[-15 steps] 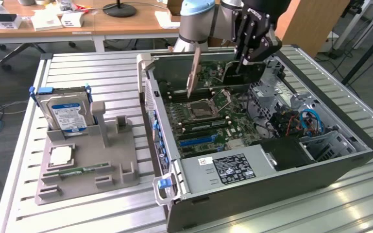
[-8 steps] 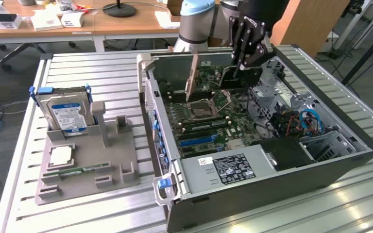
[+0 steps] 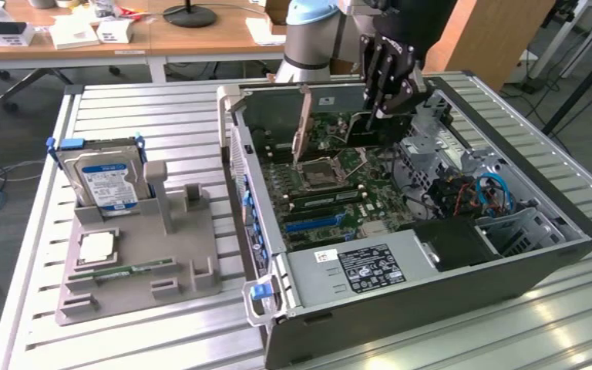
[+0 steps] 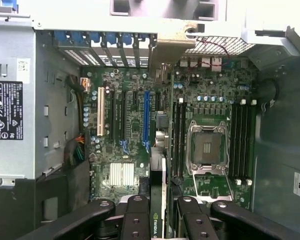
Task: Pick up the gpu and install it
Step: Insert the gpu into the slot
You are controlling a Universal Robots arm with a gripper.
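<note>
Down inside the open computer case (image 3: 543, 262) with the pincer (image 3: 388, 96), closed part-way and holding the gpu (image 4: 158, 220) by its upper edge, one finger against each flat face. Carrying the card on edge, stretched from between the fingers out toward the rear slot openings, with its end bracket (image 4: 170, 47) at the end farthest from the pincer. Hanging directly beneath the pincer over the motherboard (image 4: 122, 150), between the blue slot (image 4: 146, 120) on one side and the open processor socket (image 4: 206, 147) on the other. Cannot tell whether seated in a connector or just above one. Well away from the pincer, outside the case on the bench (image 3: 121, 347): a blue-labelled hard drive (image 3: 109, 185) upright in a grey holder (image 3: 188, 277).

Judged light and stiff, yet fragile: thin board, exposed parts, a connector edge easily scuffed. Best taken by the bare top edge near mid-length, across the flat faces, never by the connector edge or small components. Likely to pivot if gripped off-centre, and to bind unless kept square to a slot.
</note>
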